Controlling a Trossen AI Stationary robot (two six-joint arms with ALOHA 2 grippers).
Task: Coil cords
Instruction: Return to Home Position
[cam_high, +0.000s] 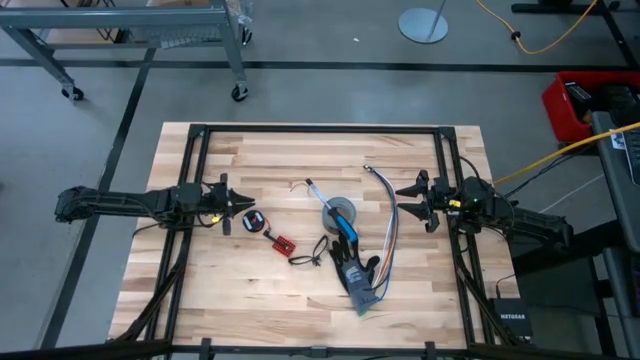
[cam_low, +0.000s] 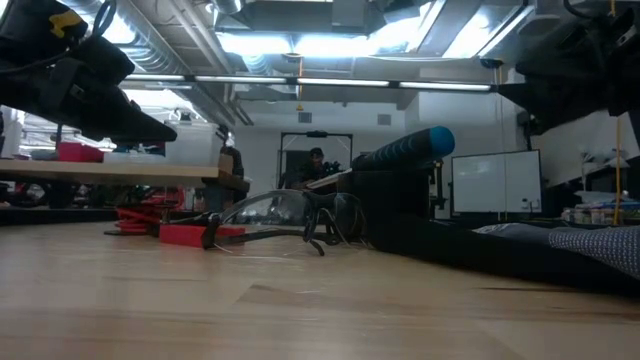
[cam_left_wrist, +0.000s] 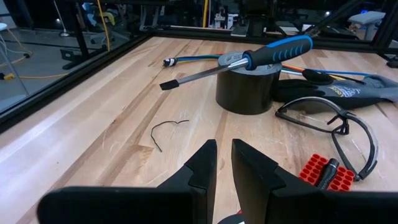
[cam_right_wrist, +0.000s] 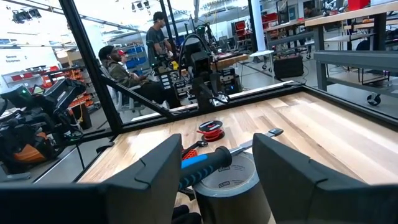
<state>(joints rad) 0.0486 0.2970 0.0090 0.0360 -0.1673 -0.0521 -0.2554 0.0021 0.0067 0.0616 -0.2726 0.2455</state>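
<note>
The cords (cam_high: 252, 220) are a small black-and-red bundle lying flat on the wooden table, left of centre. They also show in the low view (cam_low: 140, 215) and far off in the right wrist view (cam_right_wrist: 211, 129). My left gripper (cam_high: 243, 204) hangs above the table just left of the bundle. Its fingers (cam_left_wrist: 208, 163) stand a narrow gap apart and hold nothing. My right gripper (cam_high: 400, 200) is part open and empty at the table's right, and it faces the grey tape roll (cam_right_wrist: 227, 186).
A blue-handled screwdriver (cam_left_wrist: 273, 53) lies across the tape roll (cam_high: 340, 213). A small red board (cam_high: 283, 242), safety glasses (cam_left_wrist: 336, 124), a dark glove (cam_high: 357, 280) and long multicoloured ribbon wires (cam_high: 388, 235) lie mid-table. A thin black wire scrap (cam_left_wrist: 163, 134) lies loose. People sit beyond the table (cam_right_wrist: 124, 68).
</note>
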